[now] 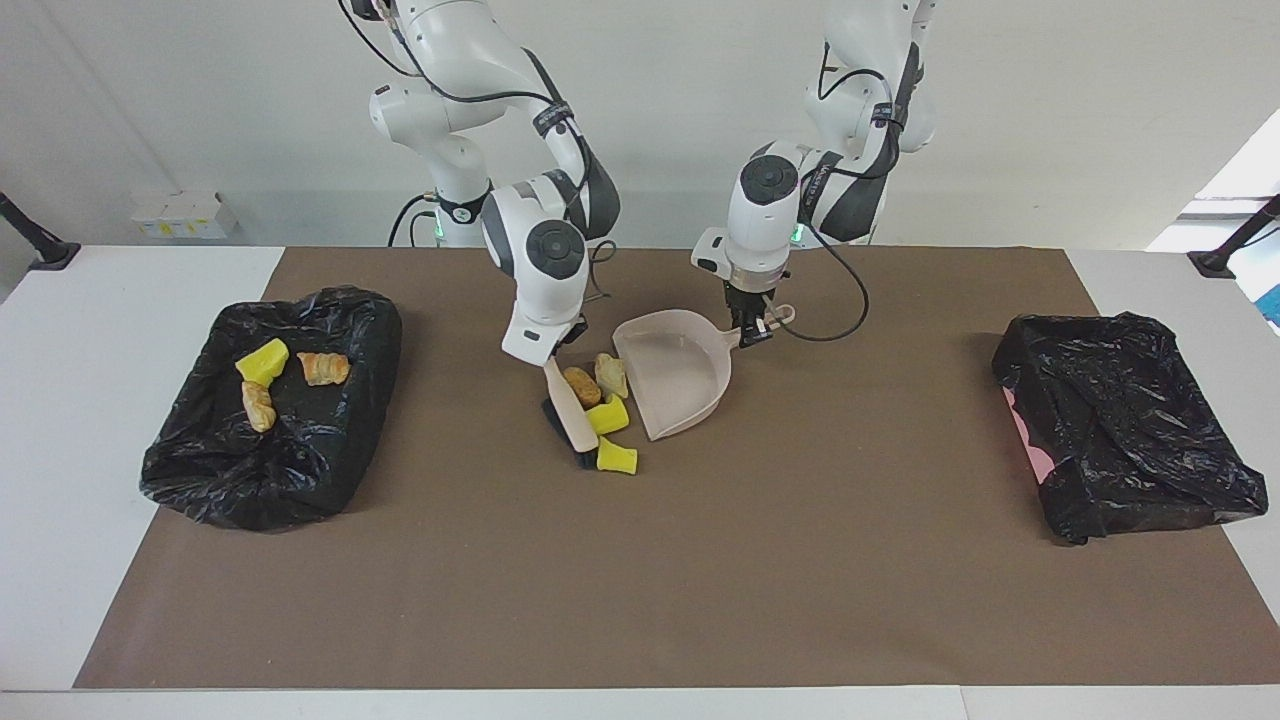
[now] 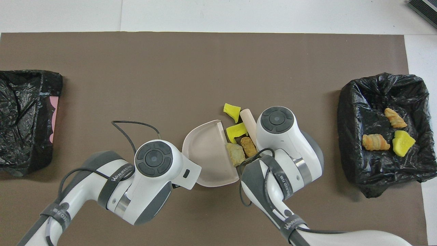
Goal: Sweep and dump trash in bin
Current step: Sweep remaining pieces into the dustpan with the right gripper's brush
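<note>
- My left gripper (image 1: 752,333) is clamped on the handle of the dustpan (image 1: 672,375), which rests on the brown mat (image 1: 640,560). Its open mouth faces the right arm's end of the table.
- My right gripper (image 1: 552,352) is closed on the handle of the brush (image 1: 566,412). The brush runs down and away from my jaws, its dark bristle end resting on the mat.
- Between the 2 tools lie 4 pieces of trash. A beige lump (image 1: 611,374) and an orange-brown piece (image 1: 581,386) sit closest to my jaws, just beside the pan's lip. 1 yellow chunk (image 1: 608,416) is a little farther out, touching the brush. Another yellow chunk (image 1: 617,458) lies beside the brush's tip.
- What matters now: the trash lies from my right jaws toward the left arm's side, with the pan's mouth waiting just past it. The brush's long axis runs roughly parallel to that lip, so I judge a sideways push toward the pan should carry the pieces in. The outermost yellow chunk sits near the lip's end and might slip past it.
- Well apart from my right jaws, at the right arm's end, a black-lined bin (image 1: 200,470) already holds 3 pieces (image 1: 262,362).
- At the left arm's end sits a second black-lined bin (image 1: 1130,420); no trash shows in it.
</note>
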